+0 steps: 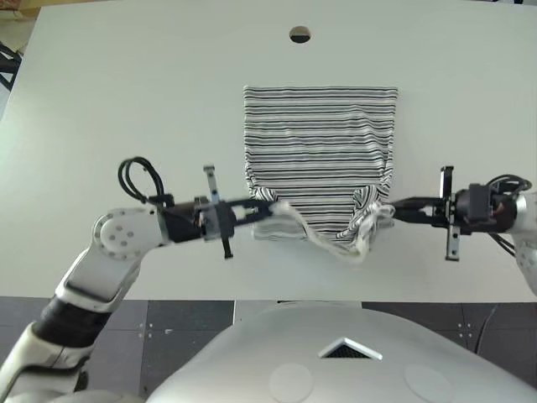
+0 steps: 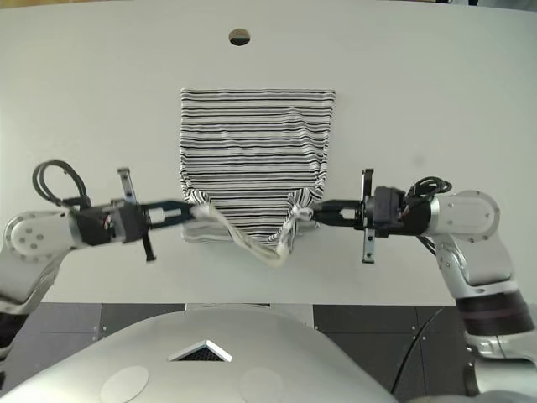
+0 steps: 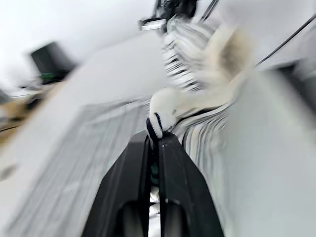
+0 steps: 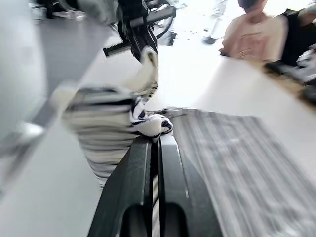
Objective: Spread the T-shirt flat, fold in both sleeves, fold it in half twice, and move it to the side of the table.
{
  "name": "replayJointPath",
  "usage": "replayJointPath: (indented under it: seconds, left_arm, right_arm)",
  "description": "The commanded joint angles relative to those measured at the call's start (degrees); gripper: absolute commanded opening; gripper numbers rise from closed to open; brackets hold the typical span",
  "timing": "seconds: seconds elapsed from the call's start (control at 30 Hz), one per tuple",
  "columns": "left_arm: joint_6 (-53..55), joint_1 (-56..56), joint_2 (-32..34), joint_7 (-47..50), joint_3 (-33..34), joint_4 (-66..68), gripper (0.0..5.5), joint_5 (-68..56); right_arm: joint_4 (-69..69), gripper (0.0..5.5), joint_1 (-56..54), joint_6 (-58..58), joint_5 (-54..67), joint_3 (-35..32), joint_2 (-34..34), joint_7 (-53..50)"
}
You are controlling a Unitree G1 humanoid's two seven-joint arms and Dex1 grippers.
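- Left end effector (image 1: 265,208): two black fingers pressed together on the near-left corner of a black-and-white striped cotton T-shirt (image 1: 319,143). A bunch of cloth sticks out past the tips in the left wrist view.
- Right end effector (image 1: 394,205): fingers likewise pinched together, holding the near-right corner of the T-shirt. A striped wad shows at the tips in the right wrist view.
- T-shirt: lies mid-way across the plain white surface (image 1: 126,101) as a rough rectangle, no sleeves sticking out at the sides. The far portion is flat. The near edge is raised off the surface and sags in a loose loop between the two grips.
- Key relation: the flat body of the cloth lies straight ahead of both end effectors, toward the far edge. The held edge runs left to right between them. Neither arm is nearer, since each has its own corner.
- Judged step: first half-fold, calling for both corners to travel forward together and level onto the far edge.
- Risk, judged: the slack middle may crease under the fold.
- Round dark cable hole (image 1: 299,34): beyond the T-shirt, well apart.
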Motion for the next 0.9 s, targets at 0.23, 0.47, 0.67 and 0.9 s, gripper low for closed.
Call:
replayJointPath:
  seconds: [0.23,0.47,0.67,0.9]
  left_arm:
    - [-9.38,-19.37,-13.11,5.84,-0.24,24.22,0.11,16.61]
    - [-14.53,-29.2,-18.72,9.27,0.03,42.99,0.11,20.83]
    - [-18.9,-36.96,-22.75,12.86,-0.64,57.58,0.11,24.65]
    - [-22.11,-44.29,-27.11,16.78,-1.12,73.55,0.11,27.96]
  right_arm:
    - [19.79,0.1,-15.79,-5.55,-15.87,-2.98,10.24,-11.73]
    - [42.53,0.1,-29.75,-13.01,-30.34,-0.51,15.03,-22.4]
    - [58.64,0.1,-38.14,-18.0,-37.69,0.95,18.11,-29.73]
    - [70.87,0.1,-43.84,-21.39,-42.33,2.14,21.01,-34.87]
